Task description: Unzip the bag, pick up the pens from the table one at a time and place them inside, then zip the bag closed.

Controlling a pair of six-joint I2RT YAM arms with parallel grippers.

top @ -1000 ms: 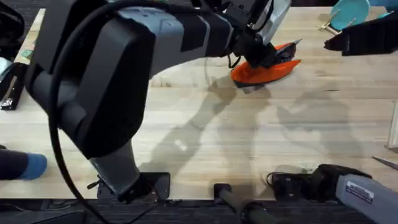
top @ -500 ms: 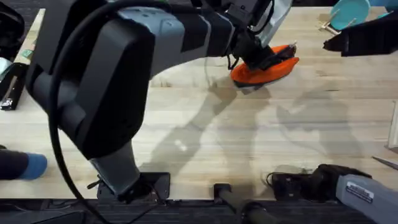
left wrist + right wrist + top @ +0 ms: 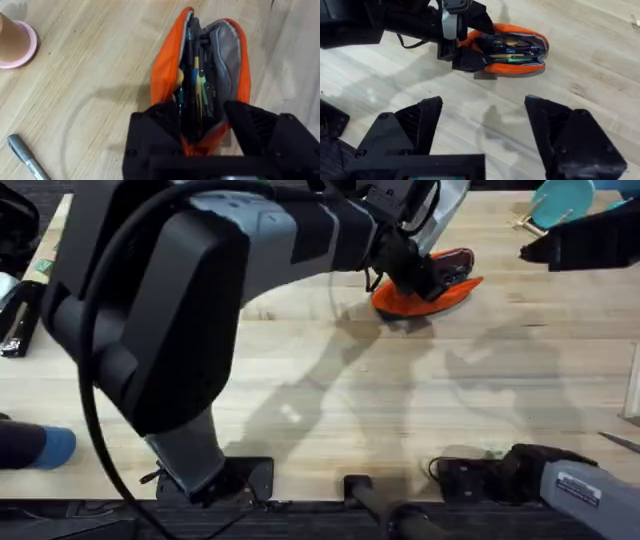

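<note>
A grey marker pen (image 3: 26,157) lies on the light wooden butcher-block table (image 3: 330,380). Toward the table's far edge, the left gripper (image 3: 200,131) straddles one end of the oblong orange-red fabric pouch (image 3: 428,292), fingers around its gaping mouth, pens inside. The right gripper (image 3: 485,131) hovers wide apart, holding nothing, near the pouch.

I see the orange pencil pouch (image 3: 167,70) lying unzipped on the wooden table (image 3: 90,75). Pens (image 3: 192,85) fill its gaping mouth. A grey pen (image 3: 25,156) lies on the table, well apart from the pouch.

Matt orange cloth bag (image 3: 167,65) on smooth pale wooden table (image 3: 90,75)
</note>
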